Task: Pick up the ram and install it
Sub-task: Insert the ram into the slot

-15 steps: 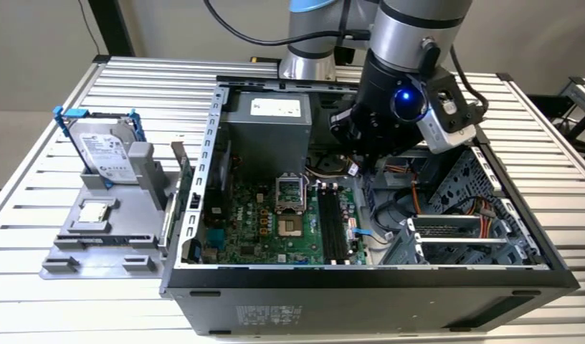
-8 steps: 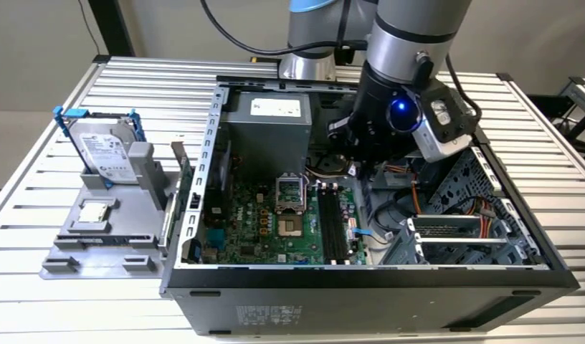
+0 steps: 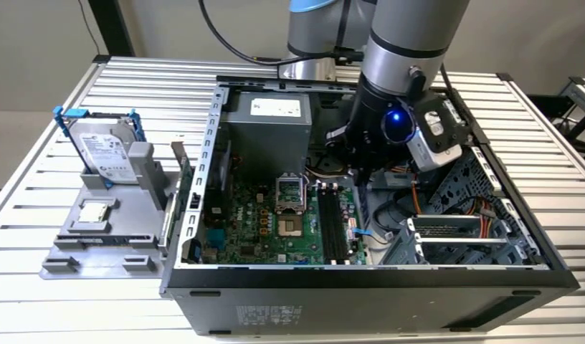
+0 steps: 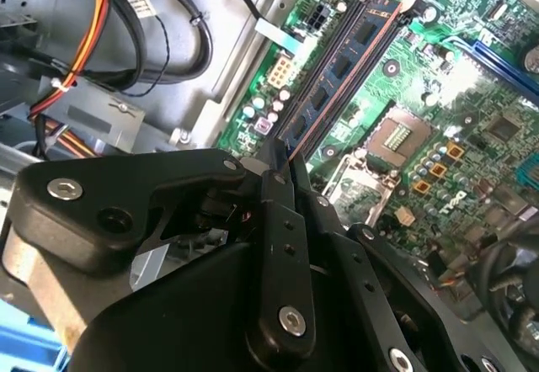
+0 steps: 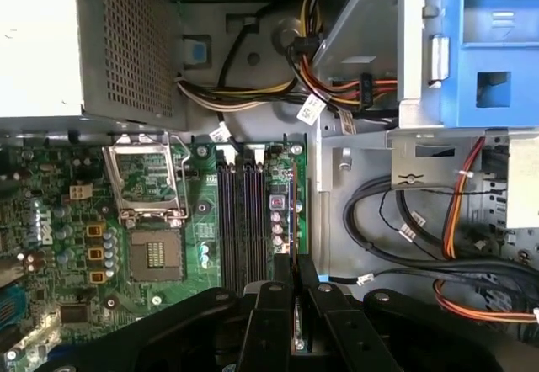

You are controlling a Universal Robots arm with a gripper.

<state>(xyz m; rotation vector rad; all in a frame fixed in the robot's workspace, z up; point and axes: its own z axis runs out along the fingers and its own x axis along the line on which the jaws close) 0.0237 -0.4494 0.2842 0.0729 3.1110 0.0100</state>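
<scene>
Second wrist view: the gripper (image 4: 285, 155) has its two black fingers (image 4: 278, 220) drawn narrowly together on the near end of the ram (image 4: 337, 73), a thin blue stick with dark chips. The ram stands on edge parallel to the black memory slots (image 4: 358, 61) of the green motherboard (image 4: 472, 136); it is not in a slot. The open processor socket (image 4: 396, 132) lies just beside the slots.

First wrist view — the gripper (image 5: 294, 279) meets the same stick, seen edge-on as the ram (image 5: 294, 220), to the right of the parallel memory slots (image 5: 244, 220), next to the bare metal chassis wall (image 5: 337, 204). Beyond it run black cables (image 5: 396, 237) and orange and yellow wires (image 5: 337, 82); a grey perforated power supply (image 5: 126, 44) sits past the board, and a blue drive bracket (image 5: 488, 44) is to one side.

Exterior view: the arm (image 3: 407, 43) reaches down into the open computer case (image 3: 369, 294), with the gripper (image 3: 361, 188) just above the board near the memory slots (image 3: 333, 226). The case rests on a slatted metal counter (image 3: 44, 129). On the exterior view's left, well apart from the case, a grey fixture (image 3: 92, 244) holds a silver hard drive (image 3: 106, 154) in a blue frame, standing upright.
</scene>
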